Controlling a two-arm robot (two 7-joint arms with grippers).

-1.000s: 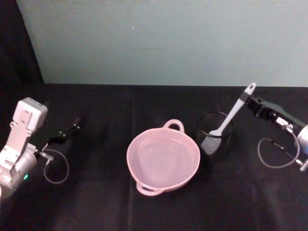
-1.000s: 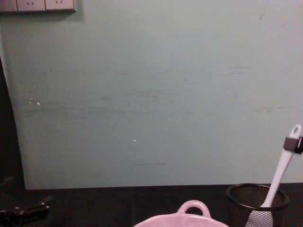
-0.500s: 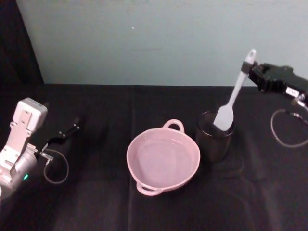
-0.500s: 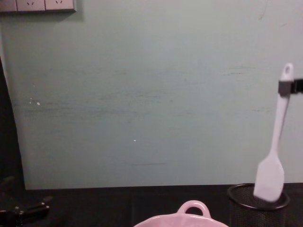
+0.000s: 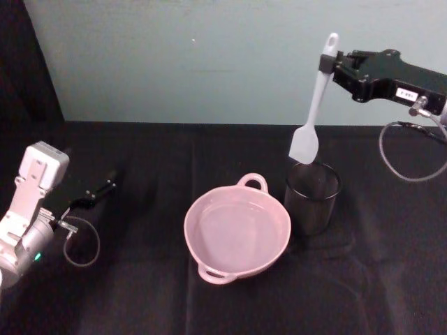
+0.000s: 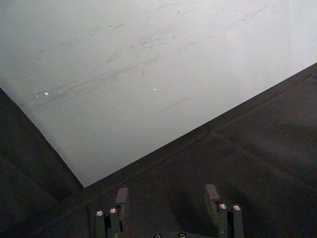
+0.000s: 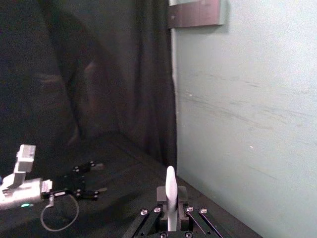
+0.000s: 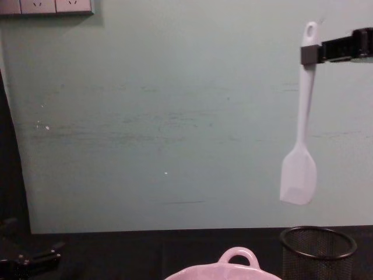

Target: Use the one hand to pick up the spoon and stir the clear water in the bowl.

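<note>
My right gripper (image 5: 328, 65) is shut on the upper handle of the white spoon (image 5: 312, 112), which hangs upright in the air, blade down, above the black mesh cup (image 5: 312, 197). From the chest, the spoon (image 8: 302, 134) hangs clear over the cup (image 8: 317, 248), held by the gripper (image 8: 313, 53) just below the oval hole. The right wrist view has the spoon's handle end (image 7: 171, 196) pinched between the jaws. The pale pink bowl (image 5: 237, 230) with water sits on the table left of the cup; its loop handle (image 8: 238, 255) shows in the chest view. My left gripper (image 5: 103, 188) rests open at the far left.
A black cloth (image 5: 140, 293) covers the table, and a pale green wall (image 5: 209, 63) rises behind it. A wall socket strip (image 8: 46, 6) sits at the upper left. The left wrist view looks along the cloth to the wall, with its fingers (image 6: 122, 199) apart.
The right gripper has lifted the spoon straight up out of the mesh cup and shifted slightly left; the blade now hangs free above the cup. The left arm has not moved.
</note>
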